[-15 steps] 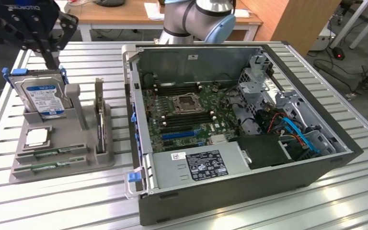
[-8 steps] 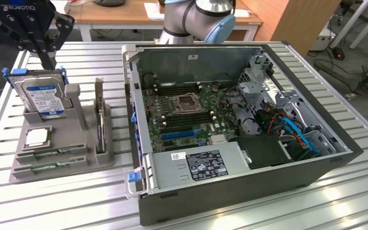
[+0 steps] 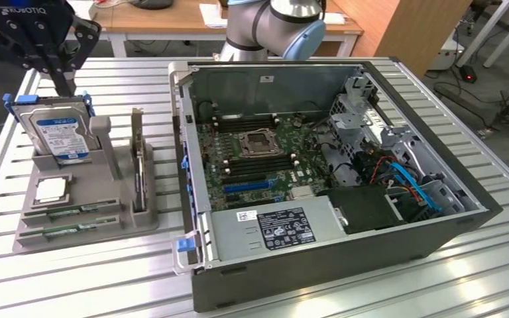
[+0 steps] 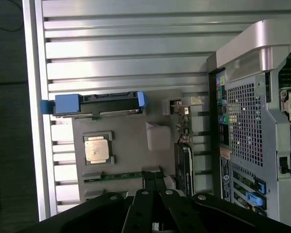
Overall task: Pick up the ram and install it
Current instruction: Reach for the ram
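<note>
Exterior view: gripper [image 3: 64, 86] is hung over the far end of the grey holder [image 3: 95, 237], beside the upright hard drive [image 3: 57, 136]. Fingers [image 4: 148, 183] are pressed fully together, nothing gripped. Ram [image 3: 71, 212] is seated in slots at the holder's near end, on the exterior view's left of the open case [image 3: 325, 271]. The slots are judged to present each stick's edge for a pinch. Counted: two ram sticks, one drive, one CPU [image 3: 51, 191], one bracketed card [image 3: 137, 156].

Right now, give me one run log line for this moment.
gripper: shut, empty, above parts holder | ram: lying in holder slot, untouched | computer case: open, beside holder
</note>
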Controlling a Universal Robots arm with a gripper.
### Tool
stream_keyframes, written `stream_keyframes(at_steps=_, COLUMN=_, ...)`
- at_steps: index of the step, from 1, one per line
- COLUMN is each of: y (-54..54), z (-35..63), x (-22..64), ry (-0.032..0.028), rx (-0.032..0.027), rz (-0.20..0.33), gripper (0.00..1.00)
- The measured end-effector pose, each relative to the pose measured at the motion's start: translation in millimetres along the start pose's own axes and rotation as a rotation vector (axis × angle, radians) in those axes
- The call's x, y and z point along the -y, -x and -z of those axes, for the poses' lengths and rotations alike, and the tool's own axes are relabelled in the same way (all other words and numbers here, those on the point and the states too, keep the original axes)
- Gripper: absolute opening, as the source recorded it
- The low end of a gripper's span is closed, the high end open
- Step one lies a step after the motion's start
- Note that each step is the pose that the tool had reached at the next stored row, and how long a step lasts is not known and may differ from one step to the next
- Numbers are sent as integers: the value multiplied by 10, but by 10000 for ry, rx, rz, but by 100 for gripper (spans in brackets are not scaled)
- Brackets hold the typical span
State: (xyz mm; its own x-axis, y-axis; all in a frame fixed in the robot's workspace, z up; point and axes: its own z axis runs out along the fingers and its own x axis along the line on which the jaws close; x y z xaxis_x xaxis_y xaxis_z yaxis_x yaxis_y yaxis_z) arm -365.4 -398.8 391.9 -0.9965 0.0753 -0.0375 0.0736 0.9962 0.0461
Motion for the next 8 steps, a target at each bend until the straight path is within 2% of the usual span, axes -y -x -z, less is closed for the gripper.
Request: stream_keyframes(at_steps=8, y=-29, z=1, x=3, ry=0, rx=0, rz=2, gripper=9)
